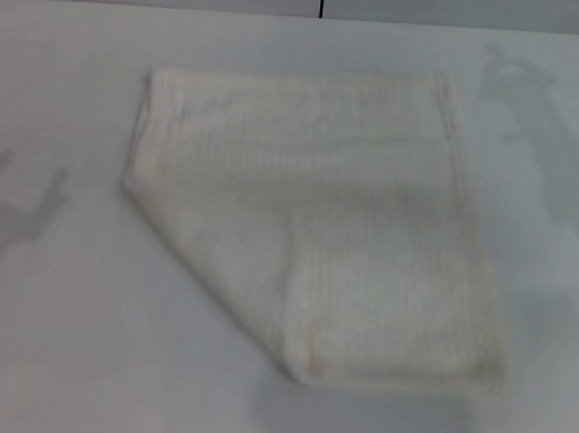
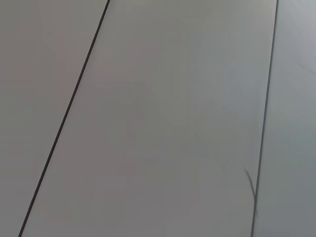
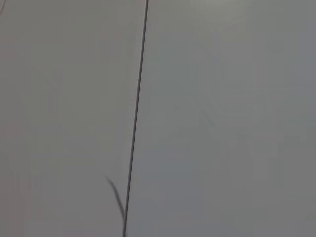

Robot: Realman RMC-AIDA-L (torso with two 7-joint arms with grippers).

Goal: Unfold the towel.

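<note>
tabletop: white, plain, filling most of head view | towel: cream, ribbed, lying flat at centre, folded, near-left corner turned in on a diagonal, near-right corner closest to robot | left tool, right tool: outside all views, open or closed impossible to tell, only grey shadows at far right and left

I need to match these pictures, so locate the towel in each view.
Head view: the towel lies folded in the middle of the white table.
Left wrist view: not in it; only grey panels with dark seams.
Right wrist view: not in it; the same kind of panels.
Shared landmark: the wrist views share a dark panel seam; no gripper shows.
</note>
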